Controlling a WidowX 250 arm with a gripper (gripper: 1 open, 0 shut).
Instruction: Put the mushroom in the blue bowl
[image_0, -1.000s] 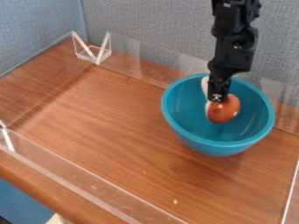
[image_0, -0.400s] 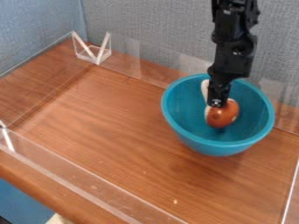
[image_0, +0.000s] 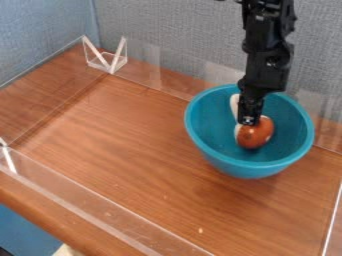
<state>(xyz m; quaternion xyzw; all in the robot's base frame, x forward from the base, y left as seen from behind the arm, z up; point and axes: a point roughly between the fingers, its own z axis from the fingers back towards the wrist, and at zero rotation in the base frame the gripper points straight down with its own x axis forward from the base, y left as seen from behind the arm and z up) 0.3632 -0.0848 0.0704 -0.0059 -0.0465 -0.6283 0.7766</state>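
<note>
Nearest the camera is the clear plastic wall (image_0: 147, 205) that fences in the wooden counter (image_0: 120, 130). Most of the woodgrain top is just bare.

Over on the right sits the blue bowl (image_0: 218, 158), upright, close to the right-hand wall. The mushroom (image_0: 254, 132) is inside it, about in the middle, orange-brown cap down. A bit of cream stem pokes up beside the fingers. The end effector (image_0: 250, 112) is reaching down into the bowl and is clamped shut on the mushroom, so the cap hangs right at the fingertips. I honestly can't tell if the cap is touching the bowl's floor or sitting just off it.

The black arm (image_0: 267, 40) drops in from the top edge, pretty much vertical, with the wrist pointing straight down over the bowl.

Compared with a second ago, only a little has changed. The arm has come down a little, the grip is the same, the bowl hasn't budged, and the mushroom is a bit lower inside it.

Further back, a little clear folded plastic stand (image_0: 104, 55) sits in the far left corner. Behind everything is a grey-blue fabric backdrop (image_0: 174, 30).
</note>
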